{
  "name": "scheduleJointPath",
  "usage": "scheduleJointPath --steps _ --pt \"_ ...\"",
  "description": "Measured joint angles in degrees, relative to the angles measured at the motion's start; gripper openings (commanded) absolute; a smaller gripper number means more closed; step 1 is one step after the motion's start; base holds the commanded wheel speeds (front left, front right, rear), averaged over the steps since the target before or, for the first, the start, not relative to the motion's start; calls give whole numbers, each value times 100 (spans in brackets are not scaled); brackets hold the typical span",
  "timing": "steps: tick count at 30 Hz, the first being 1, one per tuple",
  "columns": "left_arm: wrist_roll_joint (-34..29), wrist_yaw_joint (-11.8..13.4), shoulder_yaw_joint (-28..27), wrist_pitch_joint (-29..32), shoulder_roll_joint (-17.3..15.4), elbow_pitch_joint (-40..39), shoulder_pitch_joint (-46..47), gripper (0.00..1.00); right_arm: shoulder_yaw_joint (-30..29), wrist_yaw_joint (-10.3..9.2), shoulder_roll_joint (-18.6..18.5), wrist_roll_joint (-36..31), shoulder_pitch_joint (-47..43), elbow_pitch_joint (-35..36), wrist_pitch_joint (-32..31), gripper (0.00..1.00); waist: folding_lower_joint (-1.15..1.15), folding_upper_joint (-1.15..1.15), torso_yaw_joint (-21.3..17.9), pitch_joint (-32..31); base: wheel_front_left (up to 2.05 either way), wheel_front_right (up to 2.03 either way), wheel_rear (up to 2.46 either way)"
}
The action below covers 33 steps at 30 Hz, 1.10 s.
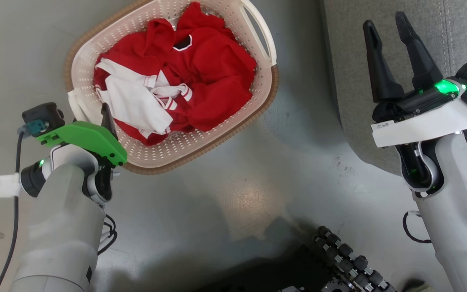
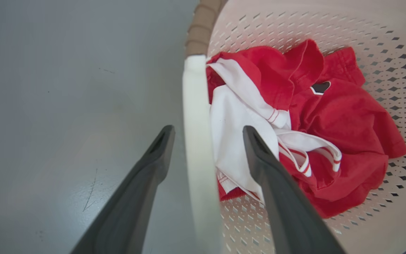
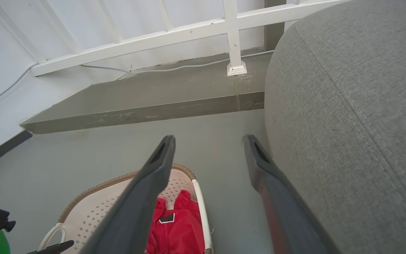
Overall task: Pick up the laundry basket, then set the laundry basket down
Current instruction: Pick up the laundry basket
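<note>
The grey floor (image 1: pixel 241 198) is unevenly lit; glare is seen near centre, and shadow is cast at six o'clock.

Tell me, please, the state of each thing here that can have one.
laundry basket: upright, seemingly resting on the floor, loaded with clothes.
clothes: red and white, crumpled inside the basket.
left gripper: open, one finger inside the basket, one outside.
handle: between the left gripper's fingers, not clamped.
right gripper: open, empty, beside the grey cushion.
</note>
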State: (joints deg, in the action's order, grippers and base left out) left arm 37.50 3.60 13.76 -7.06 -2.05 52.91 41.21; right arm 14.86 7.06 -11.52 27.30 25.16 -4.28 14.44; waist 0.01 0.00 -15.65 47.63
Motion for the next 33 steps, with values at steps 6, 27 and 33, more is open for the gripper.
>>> scheduleJointPath --steps 6,27,33 --pt "89 -5 -1 123 1 330 127 86 12 0 3 26 24 -59 0 100 0 0 -58 71 0 0 0" --pt "-230 -191 492 231 -67 1123 605 0 79 0 70 62 140 -174 4 100 -1 0 -35 -56 0 0 0" --pt "-349 -267 631 313 -104 1312 703 0 122 0 70 94 139 -213 15 100 -1 0 -24 -112 0 0 0"
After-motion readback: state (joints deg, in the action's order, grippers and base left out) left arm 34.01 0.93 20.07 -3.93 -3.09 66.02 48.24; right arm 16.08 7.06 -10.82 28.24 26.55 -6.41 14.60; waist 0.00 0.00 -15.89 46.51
